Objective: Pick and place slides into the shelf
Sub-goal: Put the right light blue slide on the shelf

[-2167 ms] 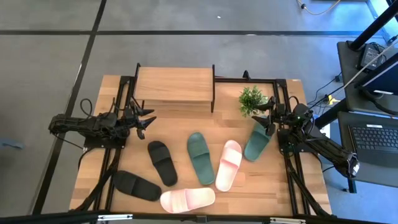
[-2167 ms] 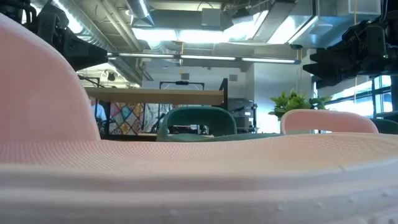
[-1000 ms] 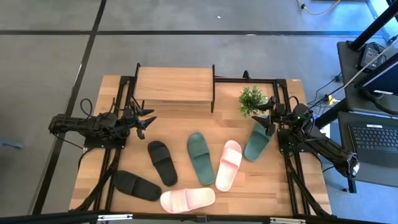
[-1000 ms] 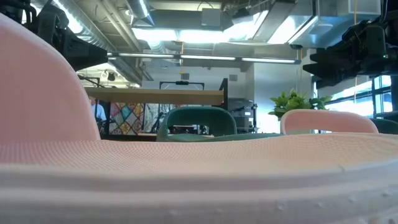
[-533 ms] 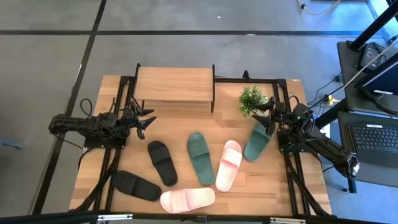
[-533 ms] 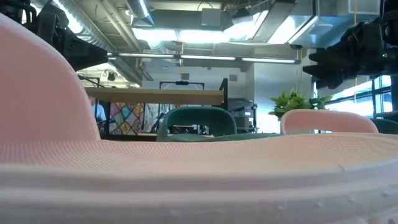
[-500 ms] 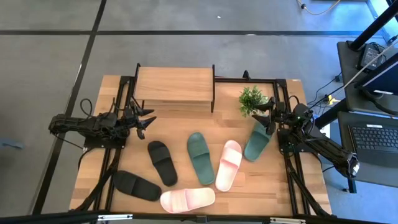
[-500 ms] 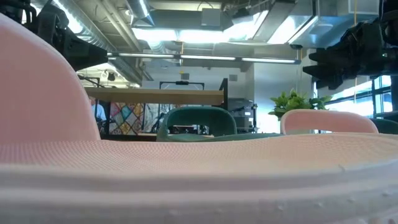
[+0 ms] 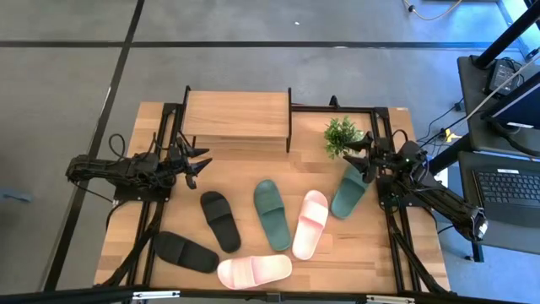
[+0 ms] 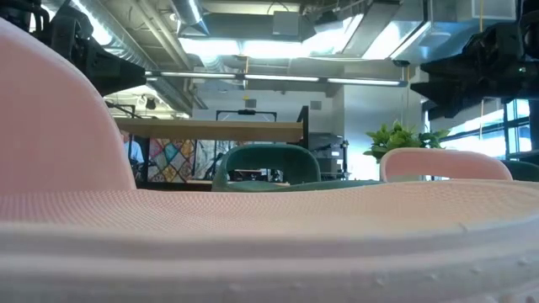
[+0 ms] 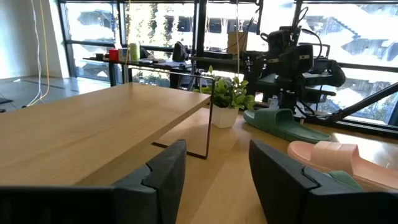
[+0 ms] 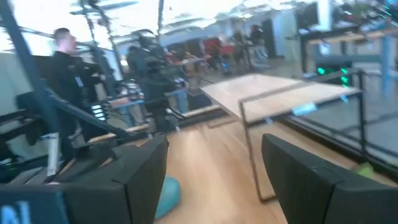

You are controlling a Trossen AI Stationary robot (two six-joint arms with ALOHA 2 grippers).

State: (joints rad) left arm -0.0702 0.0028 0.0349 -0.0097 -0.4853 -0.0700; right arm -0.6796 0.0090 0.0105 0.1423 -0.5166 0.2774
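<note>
Six slides lie sole-down on the tabletop: two black (image 9: 220,221) (image 9: 186,252), two dark green (image 9: 272,214) (image 9: 348,192), two pale pink (image 9: 310,223) (image 9: 254,271). The shelf (image 9: 236,118) stands at the far middle, its top board bare; it also shows in the left wrist view (image 11: 93,130). My left gripper (image 9: 201,165) (image 11: 214,180) is open and empty, left of the slides, near the shelf's near left corner. My right gripper (image 9: 363,160) (image 12: 214,180) is open and empty, above the toe end of the right green slide (image 12: 165,193).
A small potted plant (image 9: 342,135) stands right of the shelf, close to my right gripper. One pink slide (image 10: 253,227) fills the low view. Black frame rails (image 9: 396,245) run along the table's sides. A person (image 12: 62,68) stands beyond the table's left side.
My right gripper has turned a little and stays open. The slides and the shelf have not moved.
</note>
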